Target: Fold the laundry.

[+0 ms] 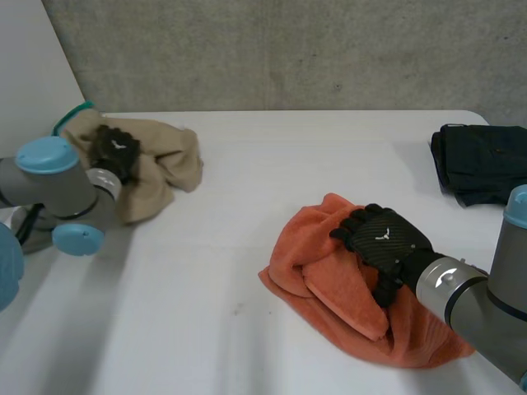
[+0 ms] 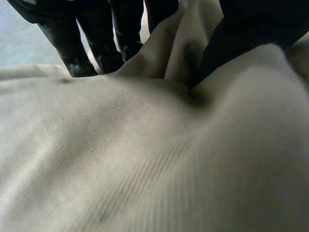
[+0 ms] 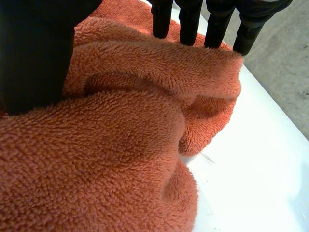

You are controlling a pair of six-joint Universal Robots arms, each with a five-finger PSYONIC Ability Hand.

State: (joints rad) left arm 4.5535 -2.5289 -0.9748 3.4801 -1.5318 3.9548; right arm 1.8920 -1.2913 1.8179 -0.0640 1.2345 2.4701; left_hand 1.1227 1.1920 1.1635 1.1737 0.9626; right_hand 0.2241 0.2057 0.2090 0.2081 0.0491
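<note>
My right hand (image 1: 385, 240) rests open on a ridge of the towel (image 1: 329, 288), lower right of the frame, its length running diagonally under the palm. My left hand (image 1: 114, 151) grips the cloth (image 1: 169, 160), upper left.

Bare white table (image 1: 247, 206) runs left from the crumpled orange terry towel (image 1: 288, 263) to a rumpled beige cloth (image 1: 169, 160); a folded dark garment (image 1: 482, 160) lies beyond it, rightward.

White table (image 1: 272, 164); grey concrete wall (image 1: 288, 49) behind; teal item (image 1: 72, 112), perhaps strap, at table's far-left edge.
</note>
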